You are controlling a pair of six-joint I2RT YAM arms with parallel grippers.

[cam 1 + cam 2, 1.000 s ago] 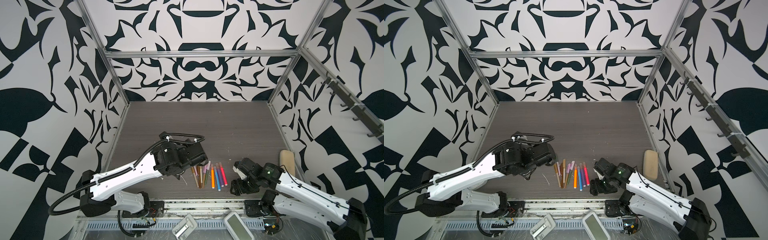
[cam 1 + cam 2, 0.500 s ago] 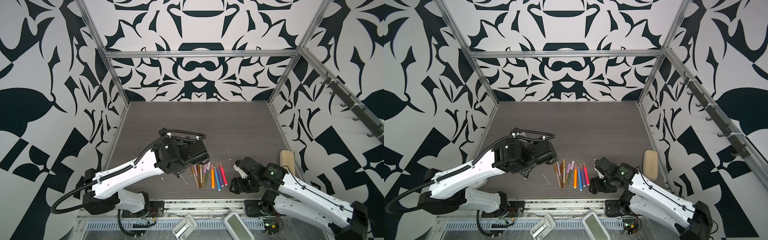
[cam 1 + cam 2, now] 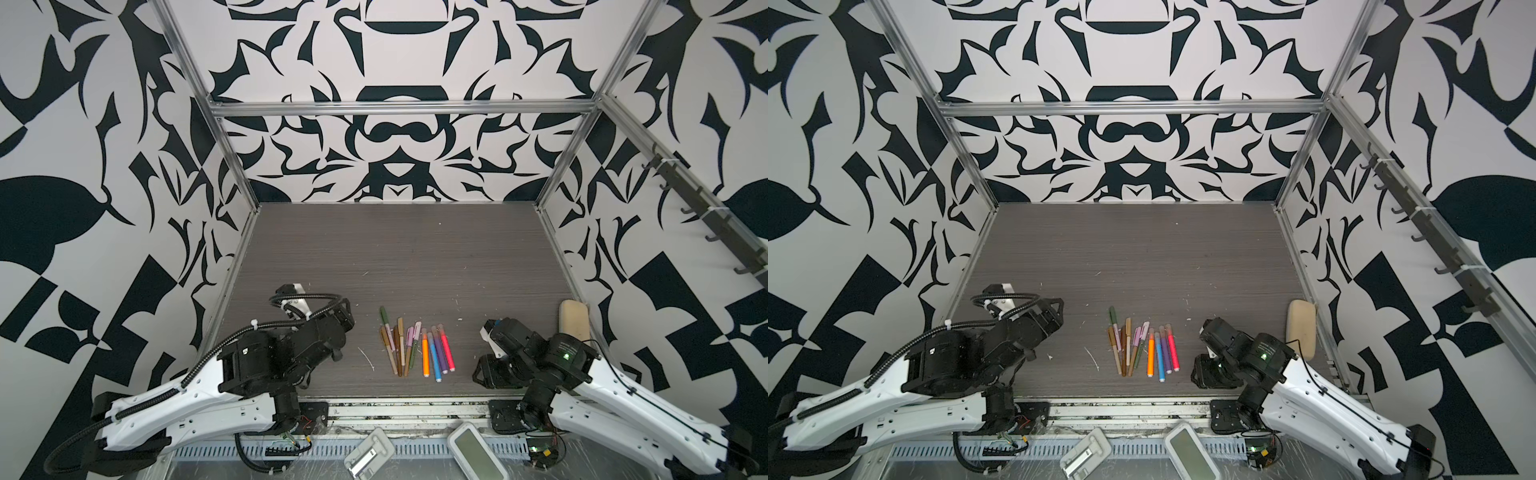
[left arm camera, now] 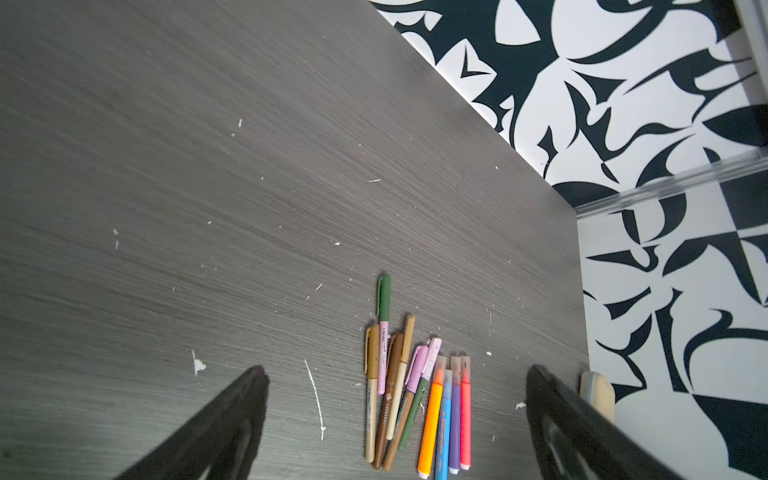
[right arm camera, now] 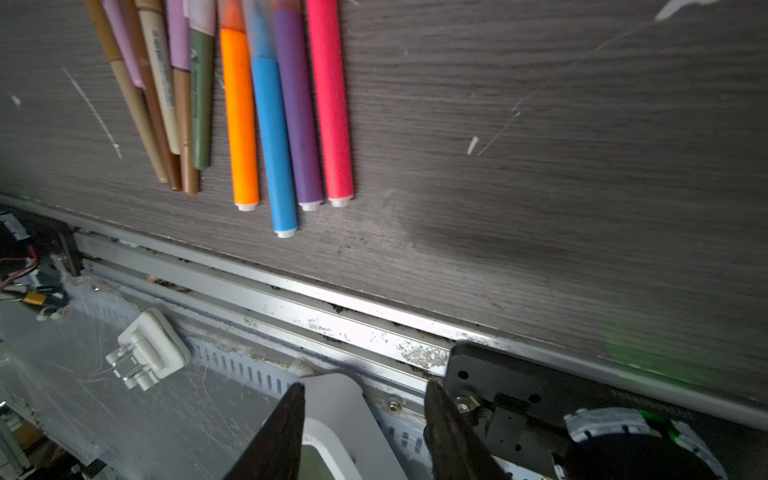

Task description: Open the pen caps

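Count: I see ten pens (image 4: 415, 395) in one bundle. Six are muted (tan, brown, cream, pink, green) and lie fanned and overlapping. Four are bright: orange (image 4: 430, 419), blue, purple and pink-red, lying parallel and touching. I count ten pen caps (image 4: 454, 365), every one seated on its pen.

Location: the bundle lies on the desk (image 3: 415, 257) near its front edge, between the two arms in both top views.

Caps: the four bright pens carry short translucent caps tinted by the tips inside. The muted pens carry opaque clip caps, one dark green (image 4: 383, 296), two pale pink, the rest tan or brown.

Views: the left wrist view shows all ten caps. The right wrist view crops most of them and shows the barrel ends, with white plugs on the bright four. One beige block (image 3: 574, 320) sits at the desk's right edge.

Left gripper (image 4: 397, 370): fingers (image 4: 245, 399) spread wide, empty.

Right gripper (image 5: 365, 386): fingers (image 5: 286, 424) parted by a narrower gap, nothing between them, over the front rail.
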